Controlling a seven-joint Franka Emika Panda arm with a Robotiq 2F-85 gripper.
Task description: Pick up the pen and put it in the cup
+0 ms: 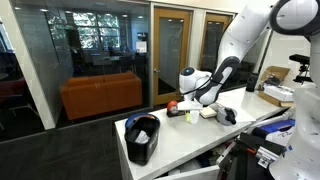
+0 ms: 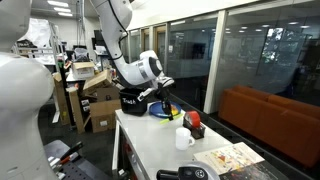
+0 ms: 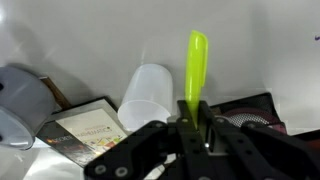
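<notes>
Pen [image 3: 197, 62]: thin, light, stiff, prob. slick.
Gripper [image 3: 195, 114]: clenched on pen's btm end.
Cup [image 3: 148, 88]: at pen's 9 o'clock.

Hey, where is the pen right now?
In the wrist view, the pen is clamped between the fingers of the gripper, sticking up just to the right of the white cup.

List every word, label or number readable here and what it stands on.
No text can be read.
White label on the black bin: too small.
Print on the booklet by the cup: blurred.
The pen in the jaws: no marking visible.
</notes>
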